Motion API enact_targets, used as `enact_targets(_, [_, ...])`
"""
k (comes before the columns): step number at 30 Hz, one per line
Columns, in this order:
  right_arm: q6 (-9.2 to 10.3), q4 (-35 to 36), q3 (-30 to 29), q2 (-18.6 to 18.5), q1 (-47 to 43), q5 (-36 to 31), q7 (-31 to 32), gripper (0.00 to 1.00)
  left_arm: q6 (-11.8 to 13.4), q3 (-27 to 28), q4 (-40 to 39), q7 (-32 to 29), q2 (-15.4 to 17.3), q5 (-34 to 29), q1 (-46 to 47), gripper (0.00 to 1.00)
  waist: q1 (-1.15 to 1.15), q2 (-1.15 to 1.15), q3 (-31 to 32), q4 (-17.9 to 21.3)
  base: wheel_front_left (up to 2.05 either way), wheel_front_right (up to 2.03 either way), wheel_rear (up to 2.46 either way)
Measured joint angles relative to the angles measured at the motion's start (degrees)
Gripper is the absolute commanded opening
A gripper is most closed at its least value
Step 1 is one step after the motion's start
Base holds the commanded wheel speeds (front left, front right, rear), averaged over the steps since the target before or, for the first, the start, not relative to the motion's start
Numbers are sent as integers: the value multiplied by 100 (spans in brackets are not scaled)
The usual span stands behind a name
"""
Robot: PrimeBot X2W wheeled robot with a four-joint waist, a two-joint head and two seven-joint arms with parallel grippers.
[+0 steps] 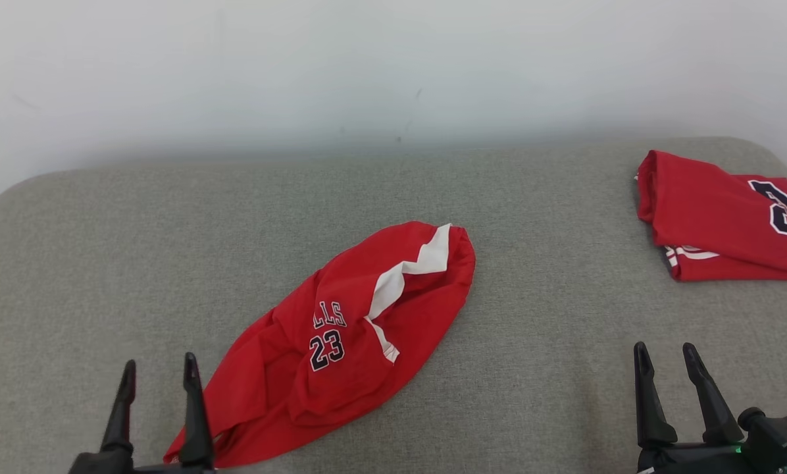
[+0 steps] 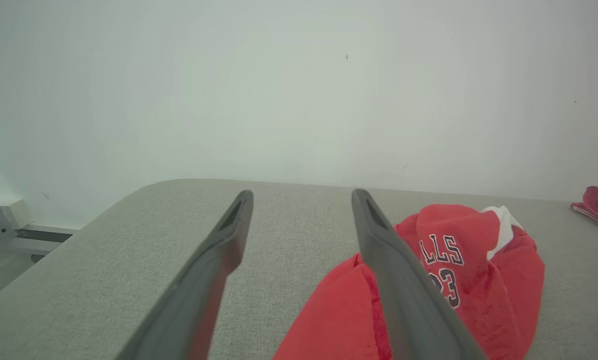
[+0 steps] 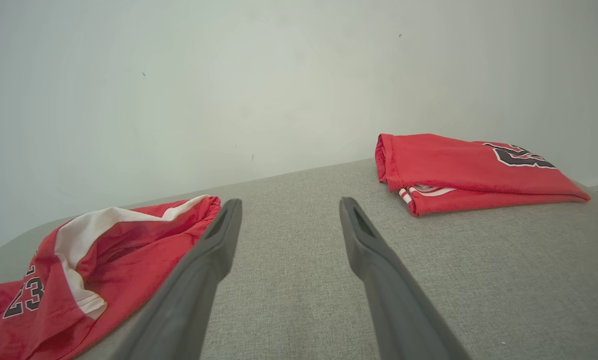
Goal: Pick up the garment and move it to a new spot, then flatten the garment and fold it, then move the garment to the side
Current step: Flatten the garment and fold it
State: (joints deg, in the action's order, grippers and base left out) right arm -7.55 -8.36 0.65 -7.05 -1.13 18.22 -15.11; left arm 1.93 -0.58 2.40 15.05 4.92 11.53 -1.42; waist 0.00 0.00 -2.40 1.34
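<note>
A crumpled red garment (image 1: pixel 347 336) with white trim and the number 23 lies in a heap in the middle of the grey padded surface (image 1: pixel 104 250). It also shows in the left wrist view (image 2: pixel 479 280) and the right wrist view (image 3: pixel 104 250). My left gripper (image 1: pixel 159 375) stands open at the lower left, its right finger just beside the garment's near corner, nothing between its fingers (image 2: pixel 219 245). My right gripper (image 1: pixel 664 359) is open at the lower right, well apart from the cloth, with bare surface between its fingers (image 3: pixel 214 240).
A second red garment (image 1: pixel 722 217), folded flat, lies at the far right of the surface, also in the right wrist view (image 3: pixel 469 172). A pale wall rises behind. The surface's rounded left edge (image 2: pixel 104 210) drops to a metal frame (image 2: pixel 9 225).
</note>
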Motion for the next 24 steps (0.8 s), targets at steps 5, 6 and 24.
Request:
enact_targets(5, [0, -4, 30, 8, -57, 23, 0, 100, -175, -202, 38, 0, -12, -222, -23, 100, 0, 0, 57, 104, 0, 0, 0])
enact_targets(6, [0, -4, 31, 10, -58, 33, 0, 100, -211, -252, 77, 0, -12, -246, -20, 100, 0, 0, 60, 127, 0, 0, 0])
enact_targets(24, [0, -21, 107, 34, 88, 74, 0, 100, -736, -1528, 2005, -87, -73, -790, 1187, 100, 1, 0, -240, 675, 0, 0, 0])
